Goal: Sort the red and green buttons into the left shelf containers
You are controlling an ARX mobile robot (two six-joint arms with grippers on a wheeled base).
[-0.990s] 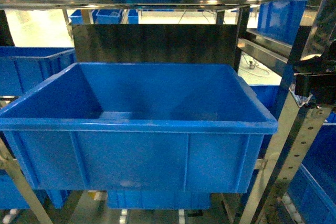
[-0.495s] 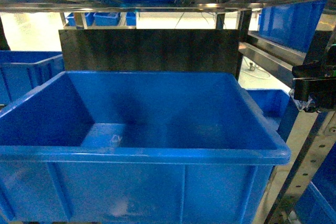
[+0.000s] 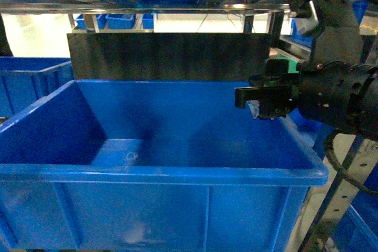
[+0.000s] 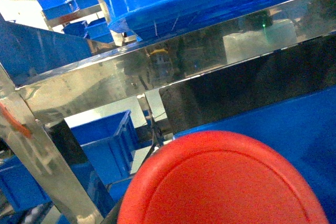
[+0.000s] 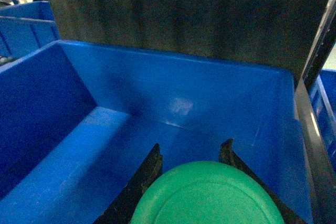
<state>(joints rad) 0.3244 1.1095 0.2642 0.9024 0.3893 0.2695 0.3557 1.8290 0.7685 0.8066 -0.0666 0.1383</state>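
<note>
Steel shelving stacked with blue crates is filling the background. Nothing is yet being shown inside the large blue bin (image 3: 159,172), whose floor looks bare, so both drops are judged as still outstanding. The green button (image 5: 207,195) is being gripped between the closed right gripper (image 3: 260,100) above the bin's right side. The red button (image 4: 223,182) is seemingly being carried by the left gripper, itself unseen.
</note>
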